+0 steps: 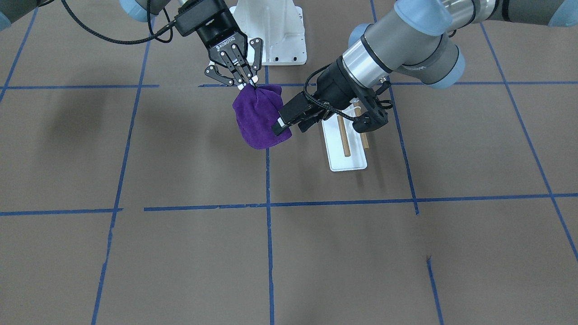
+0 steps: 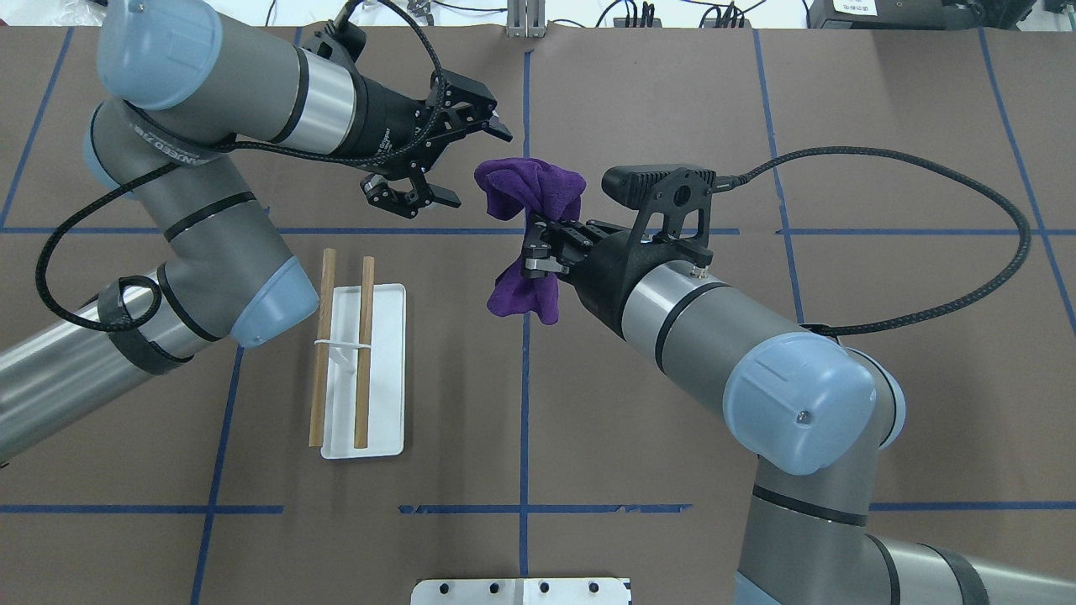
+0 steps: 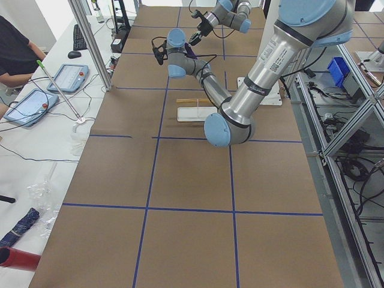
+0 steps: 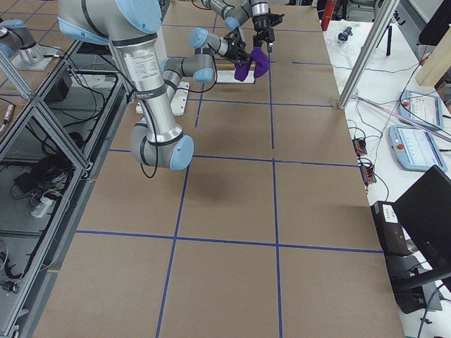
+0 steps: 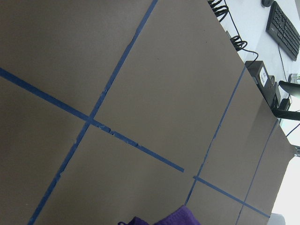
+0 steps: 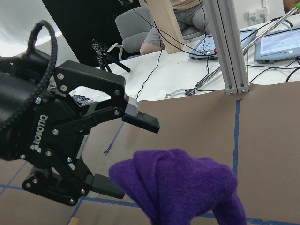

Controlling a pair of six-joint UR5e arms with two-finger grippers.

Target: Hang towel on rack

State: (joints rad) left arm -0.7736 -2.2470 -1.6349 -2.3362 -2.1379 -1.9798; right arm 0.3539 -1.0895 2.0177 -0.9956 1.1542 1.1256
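Observation:
The purple towel hangs bunched in the air over the table's middle. My right gripper is shut on its middle, and also shows in the front-facing view. My left gripper is open, with its jaws facing the towel's far end from the left, close but apart. The right wrist view shows the open left gripper beside the towel. The rack, two brown dowels over a white tray, stands on the table to the left, below the left arm. Nothing hangs on it.
A large white ribbed pedestal stands at the table's near edge by the robot's base. Blue tape lines cross the brown table top. A seated operator and tablets are beyond the table's far side.

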